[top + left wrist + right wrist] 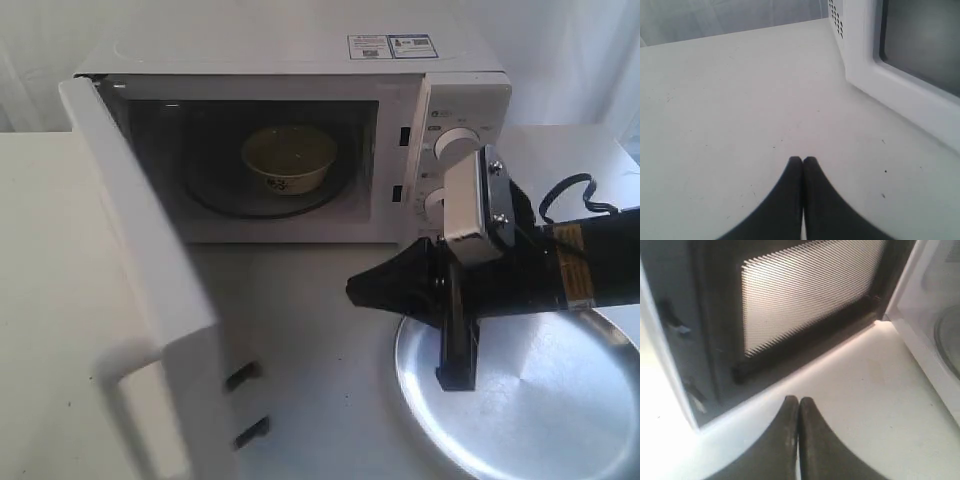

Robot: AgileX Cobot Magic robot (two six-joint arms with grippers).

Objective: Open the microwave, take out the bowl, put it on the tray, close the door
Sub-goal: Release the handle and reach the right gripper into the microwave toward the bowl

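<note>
The white microwave (300, 60) stands at the back with its door (150, 300) swung wide open toward the front left. The cream bowl (288, 158) sits inside on the turntable. The steel tray (540, 410) lies at the front right. My right gripper (352, 290) hovers above the tray's left edge, in front of the cavity, shut and empty; in the right wrist view its tips (799, 400) point at the door's mesh inner face (805, 295). My left gripper (802, 160) is shut and empty over bare table beside the microwave's side (900, 85); the exterior view does not show it.
The open door blocks the front left of the table. Two round knobs (455, 145) sit on the microwave's right panel, just behind my right wrist camera housing. A black cable (575, 195) loops behind the right arm.
</note>
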